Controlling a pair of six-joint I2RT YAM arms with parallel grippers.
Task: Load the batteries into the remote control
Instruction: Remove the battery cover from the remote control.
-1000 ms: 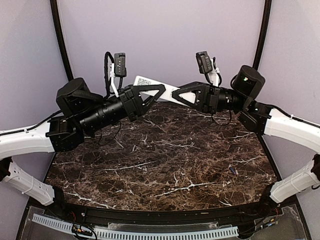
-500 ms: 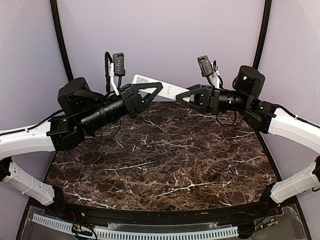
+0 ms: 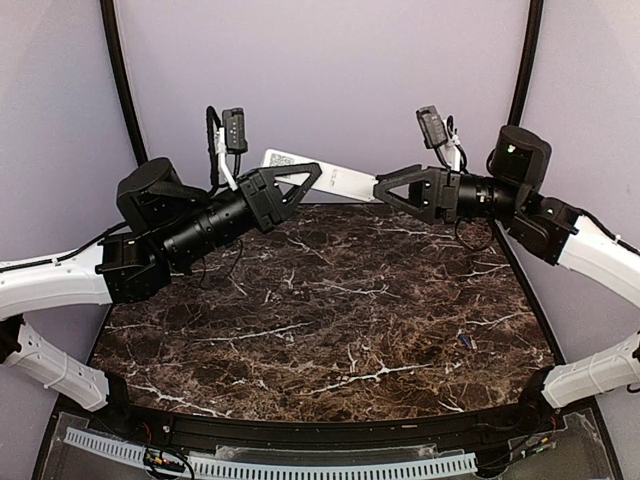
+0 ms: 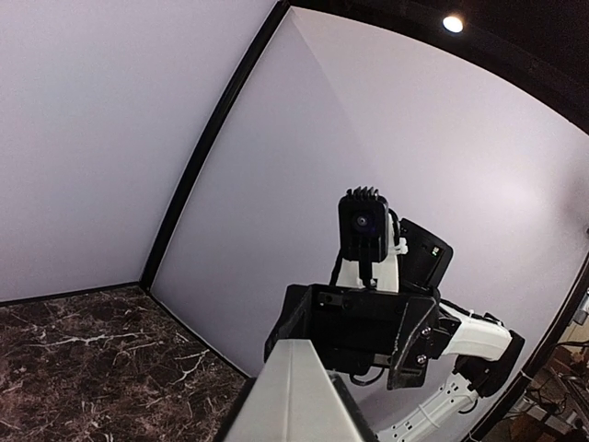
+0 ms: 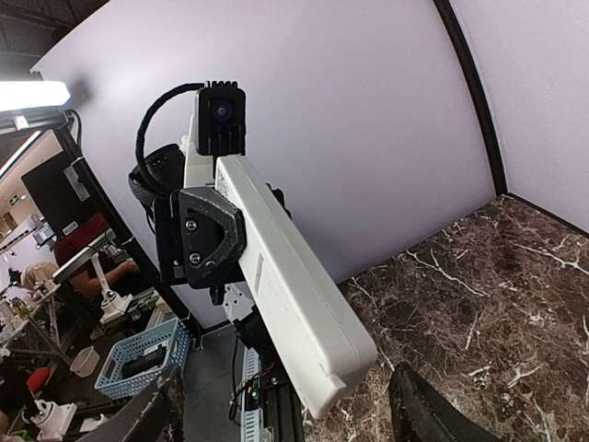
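The remote control (image 4: 293,396) rises from the bottom edge, a white slab seen end-on. Just beyond its tip the right gripper (image 4: 354,327) faces it as a black block, with a small camera (image 4: 363,224) above. Left of the remote control lies the marble table (image 4: 83,354). Far above it, to the right, shines a lamp (image 4: 452,23).

Remote control (image 4: 293,396) partly off-frame

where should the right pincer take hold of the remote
The free end of the remote, sticking out of the left pincer toward the right arm. Come straight in along its length with the right pincer open, then close across the slim body: it is held in the air pointing that way, its other end clamped.
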